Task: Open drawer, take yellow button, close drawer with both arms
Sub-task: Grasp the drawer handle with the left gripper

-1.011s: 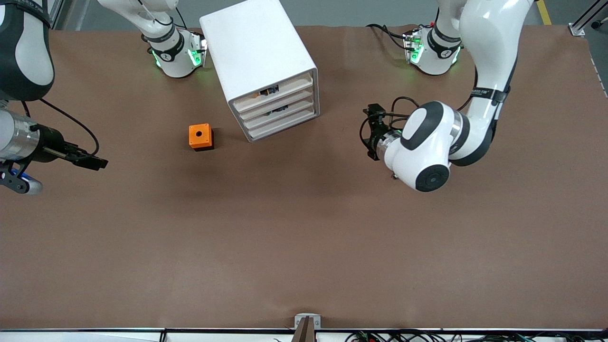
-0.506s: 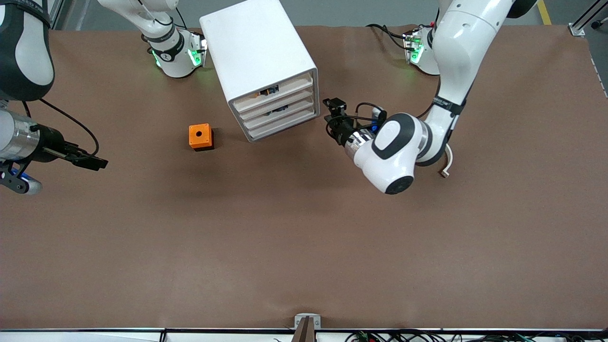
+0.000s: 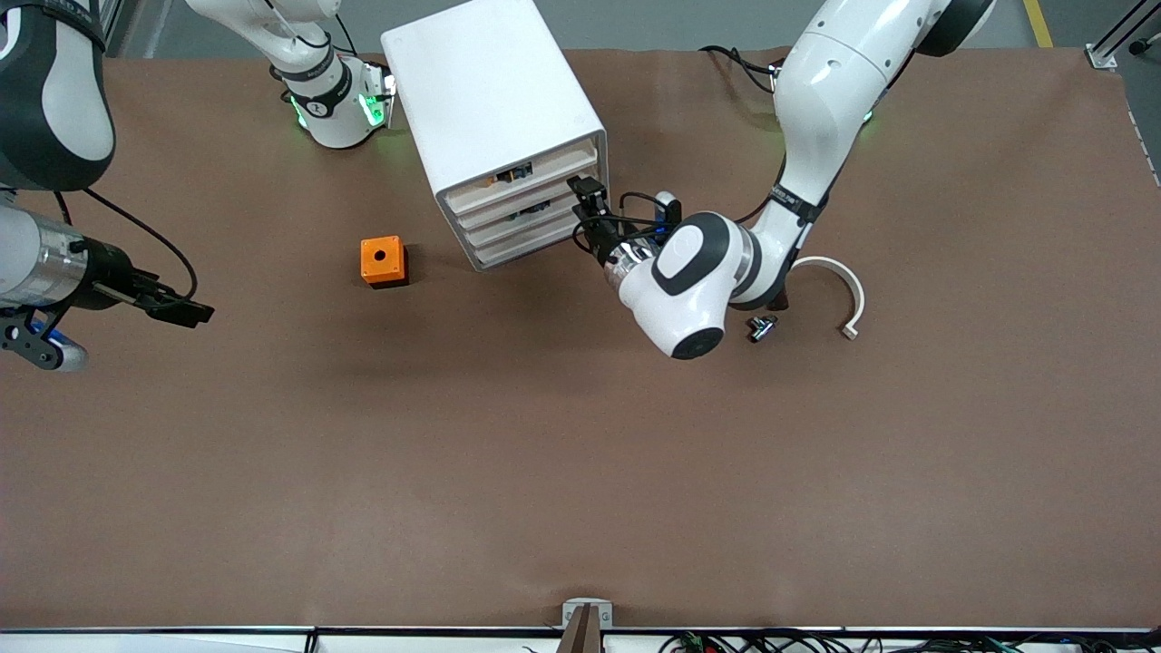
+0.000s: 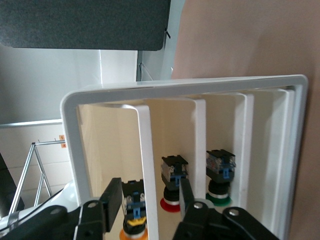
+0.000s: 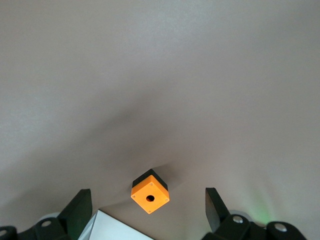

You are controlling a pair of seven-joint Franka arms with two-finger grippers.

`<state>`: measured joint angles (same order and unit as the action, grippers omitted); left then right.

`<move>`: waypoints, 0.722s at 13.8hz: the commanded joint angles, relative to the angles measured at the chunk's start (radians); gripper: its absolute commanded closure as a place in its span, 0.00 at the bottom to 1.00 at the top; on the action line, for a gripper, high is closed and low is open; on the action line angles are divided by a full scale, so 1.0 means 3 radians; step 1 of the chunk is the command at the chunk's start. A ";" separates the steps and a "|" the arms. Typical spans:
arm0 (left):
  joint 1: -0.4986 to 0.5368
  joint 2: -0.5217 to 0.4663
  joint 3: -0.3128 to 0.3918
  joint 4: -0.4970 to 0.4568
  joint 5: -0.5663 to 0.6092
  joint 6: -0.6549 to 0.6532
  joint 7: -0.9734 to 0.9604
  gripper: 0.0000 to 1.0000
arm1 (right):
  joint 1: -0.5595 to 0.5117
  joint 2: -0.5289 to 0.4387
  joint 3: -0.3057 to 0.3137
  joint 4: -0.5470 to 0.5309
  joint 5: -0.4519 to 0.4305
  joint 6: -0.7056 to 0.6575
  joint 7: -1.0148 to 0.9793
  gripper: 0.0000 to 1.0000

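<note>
The white cabinet (image 3: 494, 109) stands near the robots' bases, its four fronts facing the left arm's end. The top drawer (image 3: 531, 170) sits flush with the lower ones. My left gripper (image 3: 587, 205) is open at the cabinet's front. In the left wrist view (image 4: 149, 194) its fingers (image 4: 112, 200) straddle the top drawer's front strip (image 4: 146, 160) without touching it. The orange-capped button (image 4: 133, 220) lies inside that drawer. My right gripper (image 3: 186, 313) waits open over the table at the right arm's end; it also shows in the right wrist view (image 5: 147, 199).
An orange cube with a round hole (image 3: 382, 260) sits beside the cabinet toward the right arm's end and shows in the right wrist view (image 5: 150, 192). A red-capped button (image 4: 171, 192) and a green-capped one (image 4: 219, 182) lie in lower drawers. A white curved piece (image 3: 853, 282) and a small metal part (image 3: 760, 327) lie beside the left arm.
My left arm has swung toward the cabinet, bringing its gripper up to the drawer fronts and uncovering the curved piece and small part. The right arm has hardly moved.
</note>
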<state>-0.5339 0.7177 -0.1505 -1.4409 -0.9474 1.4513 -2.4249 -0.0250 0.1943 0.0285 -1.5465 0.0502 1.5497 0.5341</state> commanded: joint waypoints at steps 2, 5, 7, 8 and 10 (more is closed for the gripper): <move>-0.0168 0.0123 0.0026 0.0078 -0.0084 0.0035 -0.0063 0.46 | 0.0073 -0.0024 -0.0008 0.0006 0.0032 -0.0027 0.0249 0.00; -0.0271 0.0134 0.0026 0.0078 -0.0099 0.0040 -0.0063 0.61 | 0.0104 -0.0024 -0.0008 0.0006 0.0032 -0.0027 0.0321 0.00; -0.0276 0.0134 0.0026 0.0078 -0.0130 0.0040 -0.0057 0.69 | 0.0119 -0.0024 -0.0008 0.0011 0.0032 -0.0027 0.0398 0.00; -0.0301 0.0134 0.0026 0.0078 -0.0150 0.0040 -0.0057 0.87 | 0.0119 -0.0024 -0.0003 0.0021 0.0032 -0.0027 0.0448 0.00; -0.0301 0.0134 0.0031 0.0078 -0.0150 0.0040 -0.0052 1.00 | 0.0246 -0.0044 -0.0003 0.0016 0.0037 -0.0032 0.0789 0.00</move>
<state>-0.6140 0.7490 -0.1498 -1.4384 -0.9688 1.4657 -2.4288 0.0094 0.1940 0.0293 -1.5457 0.0528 1.5498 0.6766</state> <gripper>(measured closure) 0.837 0.000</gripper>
